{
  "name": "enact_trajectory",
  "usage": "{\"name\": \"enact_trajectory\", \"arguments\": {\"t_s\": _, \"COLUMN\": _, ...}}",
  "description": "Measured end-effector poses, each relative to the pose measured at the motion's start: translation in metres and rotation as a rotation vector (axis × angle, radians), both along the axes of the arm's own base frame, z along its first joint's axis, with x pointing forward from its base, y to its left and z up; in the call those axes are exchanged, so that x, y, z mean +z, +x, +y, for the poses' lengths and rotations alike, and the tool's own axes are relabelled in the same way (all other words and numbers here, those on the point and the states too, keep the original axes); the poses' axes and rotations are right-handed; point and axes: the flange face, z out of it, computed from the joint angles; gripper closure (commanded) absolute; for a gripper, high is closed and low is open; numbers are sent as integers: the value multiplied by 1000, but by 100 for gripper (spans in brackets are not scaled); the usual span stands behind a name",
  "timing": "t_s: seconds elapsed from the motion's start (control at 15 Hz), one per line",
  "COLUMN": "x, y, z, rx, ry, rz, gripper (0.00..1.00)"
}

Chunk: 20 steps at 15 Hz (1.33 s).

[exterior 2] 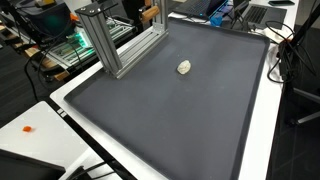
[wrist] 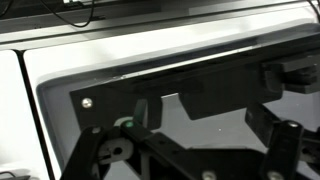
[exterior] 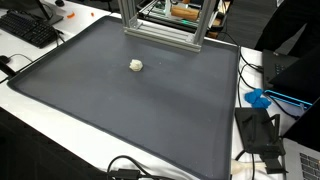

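The jaws show only in the wrist view, along its 6 o'clock edge. They stand wide apart with nothing between them, over the rim of the dark mat (wrist: 60, 120). The small white lump (exterior: 136, 65) lies alone on that mat, toward 12 o'clock of its centre in an exterior view, near the foot of the metal frame (exterior: 165, 30) but clear of it.

The wrist view does not show the lump at all, so a blind descent could land beside it or knock it rolling. It looks small and round enough to skid on the smooth mat. The frame's posts and the cables (exterior: 130, 165) at the mat's 6 o'clock edge could catch the arm.

The mat covers most of a white desk (exterior: 35, 125). A keyboard (exterior: 30, 28) sits at 10 o'clock, and cluttered lab benches surround the desk.
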Motion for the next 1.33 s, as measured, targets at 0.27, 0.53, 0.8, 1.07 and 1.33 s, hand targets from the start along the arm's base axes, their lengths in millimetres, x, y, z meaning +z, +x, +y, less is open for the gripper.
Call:
{"name": "enact_trajectory", "arguments": {"t_s": 0.27, "x": 1, "y": 5, "z": 74, "rx": 40, "ry": -9, "rz": -56, "gripper": 0}}
{"name": "enact_trajectory", "arguments": {"t_s": 0.53, "x": 4, "y": 0, "z": 118, "rx": 135, "ry": -30, "rz": -97, "gripper": 0}}
{"name": "enact_trajectory", "arguments": {"t_s": 0.8, "x": -4, "y": -10, "z": 139, "rx": 192, "ry": -35, "rz": -103, "gripper": 0}}
{"name": "enact_trajectory", "arguments": {"t_s": 1.07, "x": -20, "y": -14, "z": 151, "rx": 214, "ry": -21, "rz": -140, "gripper": 0}}
{"name": "enact_trajectory", "arguments": {"t_s": 1.33, "x": -32, "y": -19, "z": 158, "rx": 228, "ry": -13, "rz": -163, "gripper": 0}}
